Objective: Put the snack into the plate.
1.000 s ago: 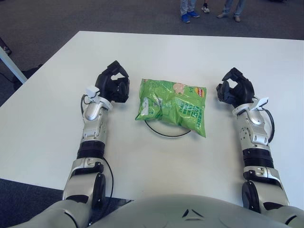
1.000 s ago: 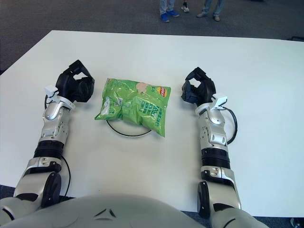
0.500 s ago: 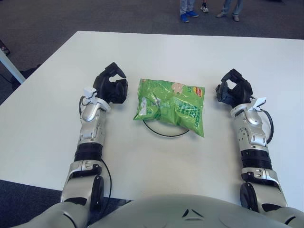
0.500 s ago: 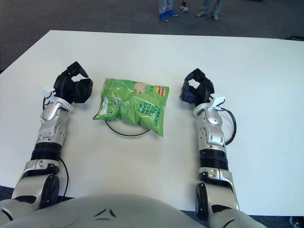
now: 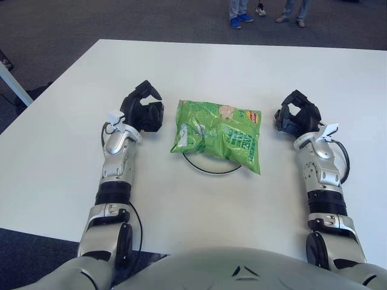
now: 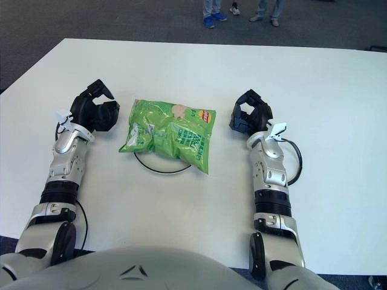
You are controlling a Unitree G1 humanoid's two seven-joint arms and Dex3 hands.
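Both head cameras look forward and down, sharing the white table point(image 5: 199, 205).

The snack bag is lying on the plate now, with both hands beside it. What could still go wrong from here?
1. The snack bag covers most of the plate and overhangs its rim, so it may slide off if nudged.
2. The left hand is close to the bag's edge; moving away carelessly, it might catch the bag.
3. The right hand seems to stand further off, so it is probably a smaller risk.
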